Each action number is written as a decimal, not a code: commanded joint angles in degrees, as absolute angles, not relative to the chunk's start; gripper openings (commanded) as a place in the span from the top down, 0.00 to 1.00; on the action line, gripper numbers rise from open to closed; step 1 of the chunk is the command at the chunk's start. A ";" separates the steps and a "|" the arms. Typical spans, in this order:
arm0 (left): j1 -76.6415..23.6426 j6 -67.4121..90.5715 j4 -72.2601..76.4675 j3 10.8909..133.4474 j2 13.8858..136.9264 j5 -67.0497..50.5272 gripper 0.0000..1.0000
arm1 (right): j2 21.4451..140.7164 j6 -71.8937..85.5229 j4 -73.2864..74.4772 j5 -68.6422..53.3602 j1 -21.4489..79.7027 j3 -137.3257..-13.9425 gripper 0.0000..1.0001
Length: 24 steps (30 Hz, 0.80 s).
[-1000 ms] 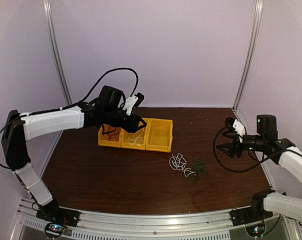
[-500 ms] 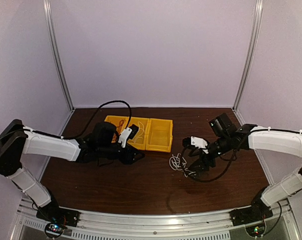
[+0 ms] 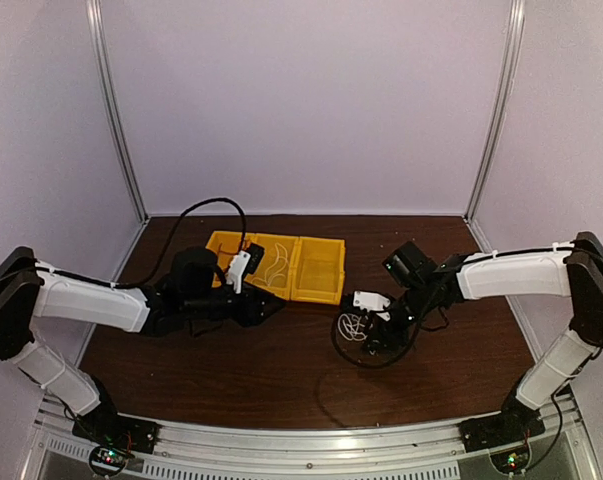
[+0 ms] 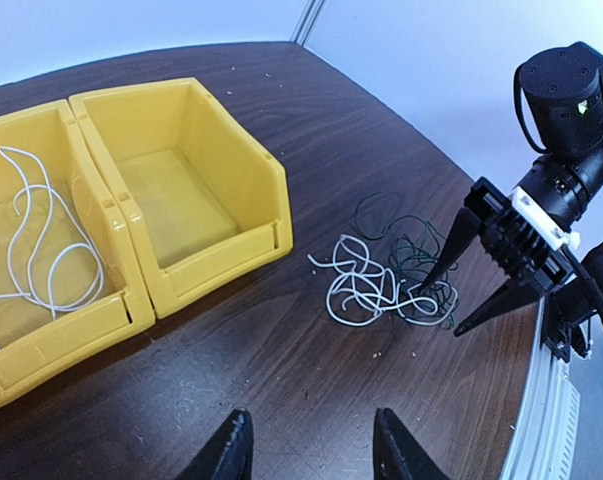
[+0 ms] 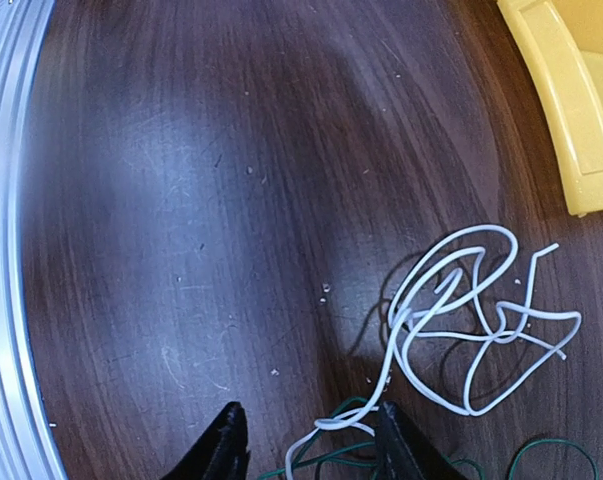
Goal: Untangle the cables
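Observation:
A tangle of cables lies on the dark table: a white cable [image 3: 354, 326] [image 4: 364, 287] [image 5: 473, 300] looped into a dark green one [image 4: 409, 258] [image 5: 353, 456]. My right gripper [image 3: 367, 338] [image 4: 443, 306] [image 5: 311, 442] is down on the tangle, open. Its fingers straddle a loop end of the white cable and some green strands. My left gripper [image 3: 274, 309] [image 4: 311, 448] hovers open and empty over bare table in front of the bins, left of the tangle. Another white cable [image 4: 29, 255] [image 3: 272, 270] lies in the middle yellow bin.
A row of yellow bins [image 3: 317, 293] stands behind the left gripper. The bin nearest the tangle [image 4: 231, 235] holds nothing, and its corner [image 5: 573, 130] shows in the right wrist view. A metal rail [image 5: 3, 300] runs along the table's near edge.
The left gripper came down from above the bins to hover over the table in front of them. The right gripper swung left and down onto the tangle, its jaws narrowing.

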<state>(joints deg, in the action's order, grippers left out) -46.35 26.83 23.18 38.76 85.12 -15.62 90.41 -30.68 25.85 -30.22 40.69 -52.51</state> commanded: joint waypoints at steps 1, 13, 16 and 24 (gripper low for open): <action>-46.58 28.18 27.68 37.30 84.93 -15.52 0.58 | 91.01 -28.25 24.30 -27.38 40.87 -54.14 0.62; -53.14 17.62 42.06 35.95 87.25 -16.47 0.54 | 86.88 -31.07 31.98 -30.07 40.78 -58.52 1.00; -57.20 11.12 49.16 36.22 89.17 -16.08 0.52 | 83.44 -32.92 38.53 -35.30 40.73 -62.68 1.00; -61.91 10.72 65.66 40.77 100.89 -18.79 0.50 | 79.81 -32.62 44.07 -41.26 40.83 -66.82 1.00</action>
<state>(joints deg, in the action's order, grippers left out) -60.84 12.75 52.82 37.52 95.57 -17.08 80.71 -31.88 39.16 -37.06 40.69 -66.24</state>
